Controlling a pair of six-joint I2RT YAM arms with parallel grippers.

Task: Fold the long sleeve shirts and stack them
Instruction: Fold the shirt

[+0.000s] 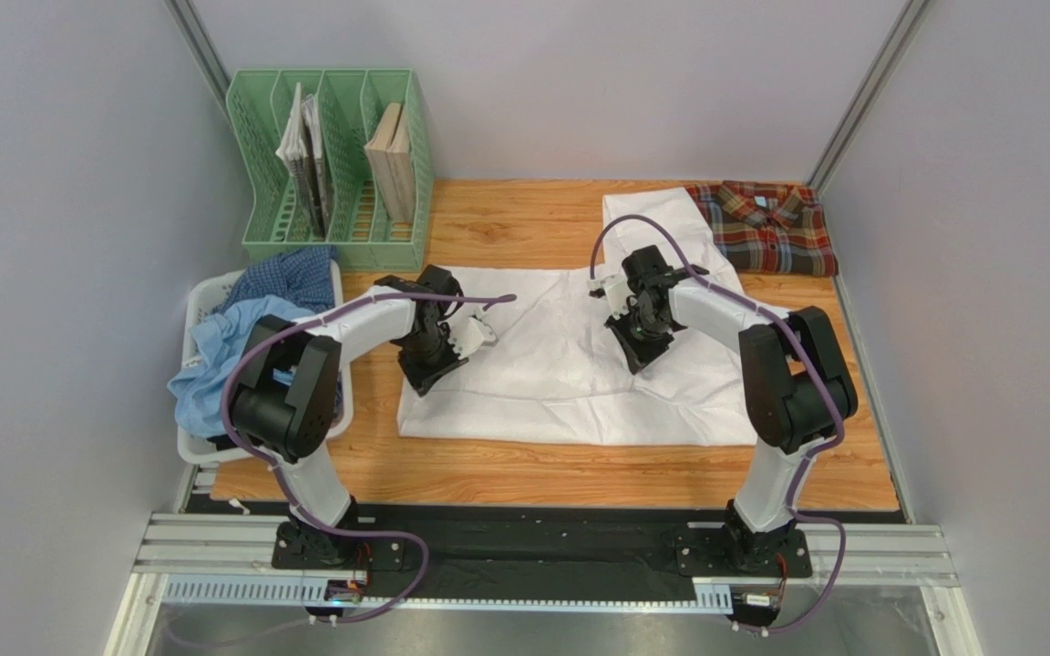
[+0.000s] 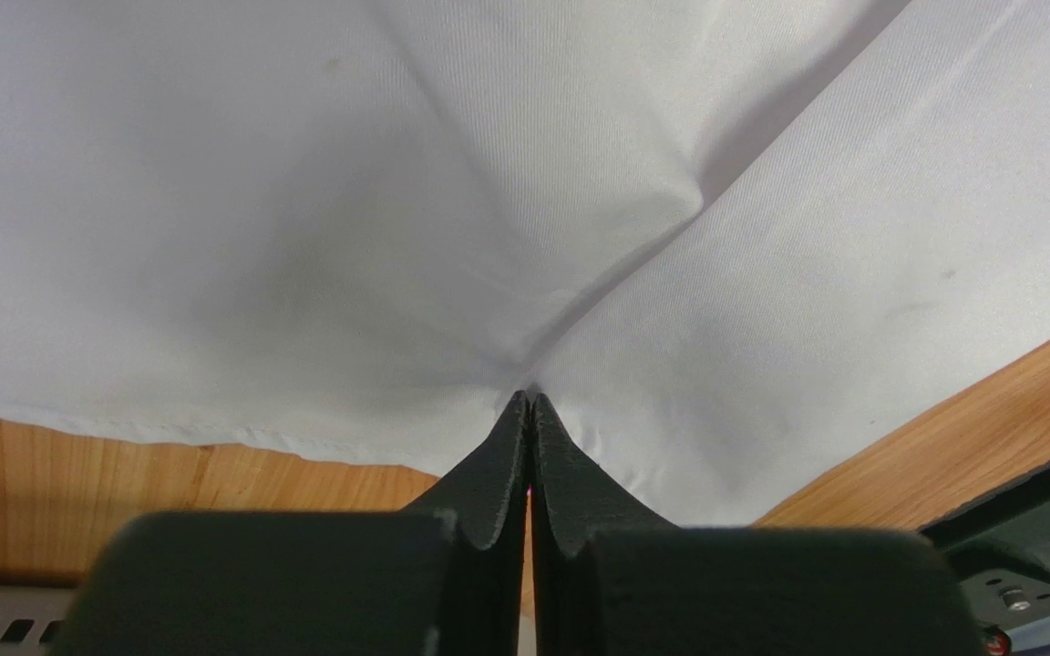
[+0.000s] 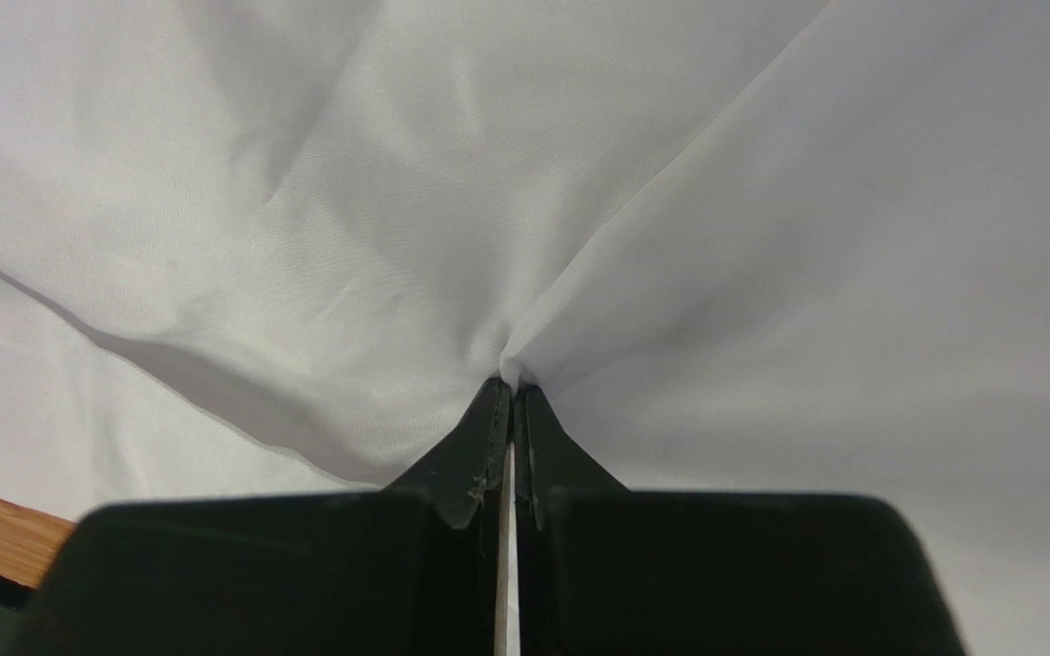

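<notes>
The white shirt (image 1: 558, 376) lies spread across the middle of the wooden table. My left gripper (image 1: 438, 366) is shut on a pinch of its cloth near its left edge; the wrist view shows the fingertips (image 2: 496, 465) closed on a gathered fold of the white shirt (image 2: 353, 205). My right gripper (image 1: 643, 342) is shut on a pinch toward the shirt's upper right; its fingertips (image 3: 479, 451) pinch white cloth (image 3: 627, 205). The plaid shirt (image 1: 763, 226) lies folded at the far right. Light blue (image 1: 209, 369) and dark blue checked (image 1: 284, 278) shirts sit in the basket.
A white plastic basket (image 1: 205, 297) stands at the table's left edge. A green file rack (image 1: 332, 171) with books stands at the back left. A white sleeve (image 1: 654, 212) reaches toward the back. Grey walls close in both sides.
</notes>
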